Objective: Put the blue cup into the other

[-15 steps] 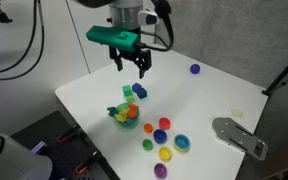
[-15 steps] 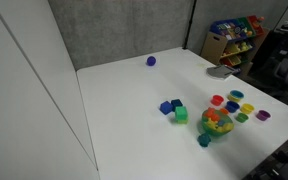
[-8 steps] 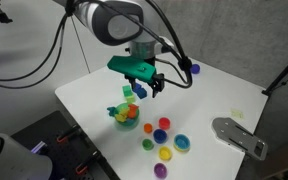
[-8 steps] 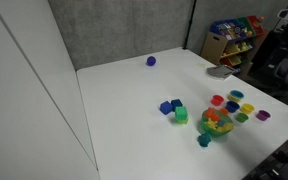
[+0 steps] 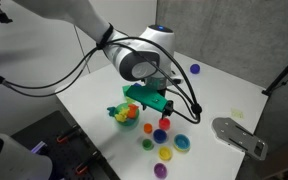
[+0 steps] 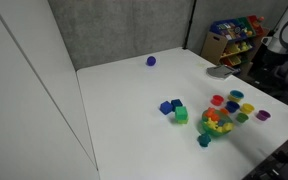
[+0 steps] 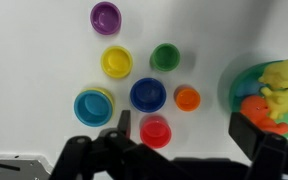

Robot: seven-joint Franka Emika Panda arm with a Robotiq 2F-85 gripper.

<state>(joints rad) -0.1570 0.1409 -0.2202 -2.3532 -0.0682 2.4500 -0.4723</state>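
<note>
The wrist view looks straight down on the cups. The dark blue cup stands upright in the middle of the group. The wider light blue cup stands just left of it, apart from it. My gripper is open and empty, above the table. One finger is beside the red cup, and the other is near the toy. In an exterior view the gripper hangs over the far side of the group. The dark blue cup and the light blue cup show there too.
Purple, yellow, green and orange cups surround them. A multicoloured toy stands to the right in the wrist view. Blue and green blocks and a purple-blue ball lie farther off. A grey metal part sits at the table's edge.
The arm has swung from above the blocks down and across to the group of cups. The gripper stays open. The cups have not moved.
</note>
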